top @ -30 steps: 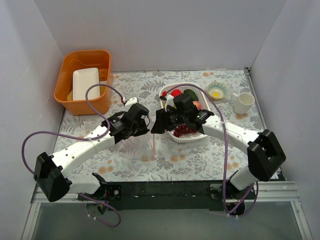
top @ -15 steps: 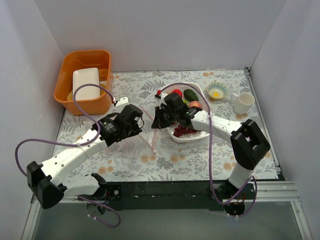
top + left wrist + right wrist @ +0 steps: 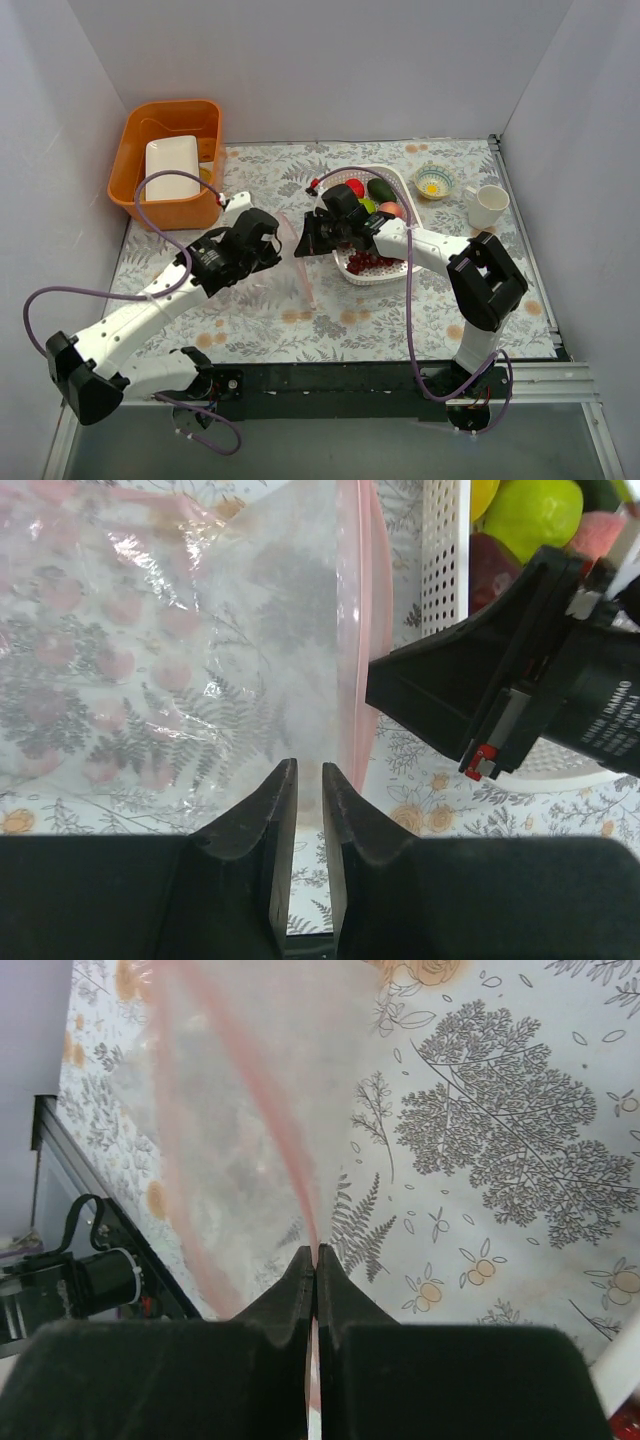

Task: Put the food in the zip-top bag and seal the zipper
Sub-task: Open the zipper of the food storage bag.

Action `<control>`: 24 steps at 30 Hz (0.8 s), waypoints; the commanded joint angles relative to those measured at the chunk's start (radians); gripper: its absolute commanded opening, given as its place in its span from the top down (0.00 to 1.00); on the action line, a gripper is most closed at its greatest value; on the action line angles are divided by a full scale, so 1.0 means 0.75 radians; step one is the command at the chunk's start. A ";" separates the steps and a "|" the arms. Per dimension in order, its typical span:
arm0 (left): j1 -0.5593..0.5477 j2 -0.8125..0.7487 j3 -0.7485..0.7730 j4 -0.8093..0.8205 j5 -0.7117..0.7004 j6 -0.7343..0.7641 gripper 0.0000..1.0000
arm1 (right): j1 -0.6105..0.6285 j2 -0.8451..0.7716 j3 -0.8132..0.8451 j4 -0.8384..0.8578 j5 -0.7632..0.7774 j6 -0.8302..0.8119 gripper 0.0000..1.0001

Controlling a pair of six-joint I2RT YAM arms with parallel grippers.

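The zip-top bag point(image 3: 297, 272) hangs crinkled between my two grippers, left of the white basket point(image 3: 405, 268). My right gripper point(image 3: 302, 245) point(image 3: 316, 1250) is shut on the bag's pink zipper point(image 3: 268, 1110) at the mouth edge. My left gripper point(image 3: 276, 243) point(image 3: 309, 768) has its jaws a narrow gap apart, and the bag point(image 3: 180, 660) lies just past the tips. The zipper point(image 3: 362, 630) runs between the left fingers and the right gripper point(image 3: 372, 685). The food stays in the basket: a red fruit point(image 3: 354, 187), an avocado point(image 3: 380, 190), a green fruit point(image 3: 530, 515) and grapes point(image 3: 365, 262).
An orange bin point(image 3: 135, 190) holding a white dish point(image 3: 172, 165) stands at the back left. A small patterned bowl point(image 3: 434, 181) and a white mug point(image 3: 487, 205) sit at the back right. White walls enclose the floral table on three sides.
My right jaws have closed on the pink strip and carried it down and left. The left arm has drawn back to the left and its jaws have just parted slightly.
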 commanded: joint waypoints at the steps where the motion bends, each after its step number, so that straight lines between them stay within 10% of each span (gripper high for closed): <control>1: 0.001 0.075 -0.060 0.170 0.132 0.038 0.82 | 0.008 -0.022 0.033 0.101 -0.079 0.081 0.99; 10: 0.003 0.094 -0.077 0.248 0.242 0.052 0.33 | 0.014 -0.004 0.023 0.174 -0.077 0.130 0.99; 24: 0.001 0.097 -0.173 0.173 0.150 -0.085 0.33 | 0.014 -0.014 0.035 0.142 -0.055 0.124 0.99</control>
